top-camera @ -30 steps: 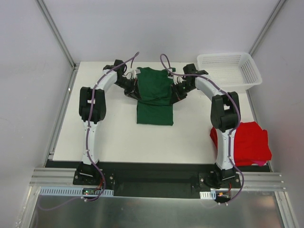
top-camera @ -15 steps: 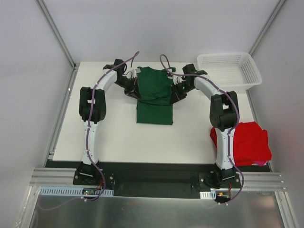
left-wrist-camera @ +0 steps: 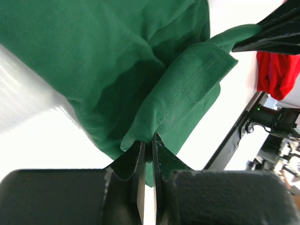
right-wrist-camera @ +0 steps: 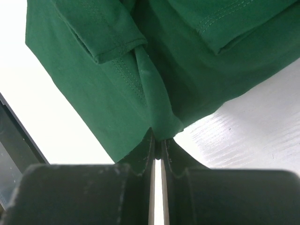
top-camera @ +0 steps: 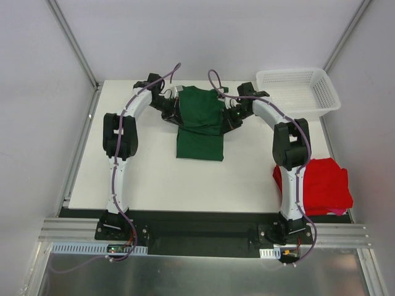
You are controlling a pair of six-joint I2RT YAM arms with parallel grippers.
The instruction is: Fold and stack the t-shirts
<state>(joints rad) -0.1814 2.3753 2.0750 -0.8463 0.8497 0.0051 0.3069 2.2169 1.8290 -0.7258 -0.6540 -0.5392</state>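
The dark green t-shirt [top-camera: 199, 123] is in the far middle of the white surface [top-camera: 148, 179], and both arms reach to it. The left end effector [left-wrist-camera: 148, 140] is at the left edge of this shirt, and its two fingers are pressed together on a fold of the green cloth, at a hem with visible stitching. The right end effector [right-wrist-camera: 158, 136] is at the right edge of the same shirt, and its fingers are also clamped on a thin ridge of green cloth, just below a short sleeve. The far, wider part of the green shirt is spread between the two end effectors. The near, narrower part lies flat on the surface as a neat rectangle that points toward the arm bases. I cannot tell for sure if the held part is lifted off the surface or only rests on it. The bright red t-shirt [top-camera: 321, 185] lies well apart from the green shirt, to its right and nearer, at the right near corner of the surface, as a folded, slightly uneven pile beside the lower part of the right arm. The white plastic mesh basket [top-camera: 327, 98] stands to the right of the green shirt, at the far right corner, close behind the right arm.
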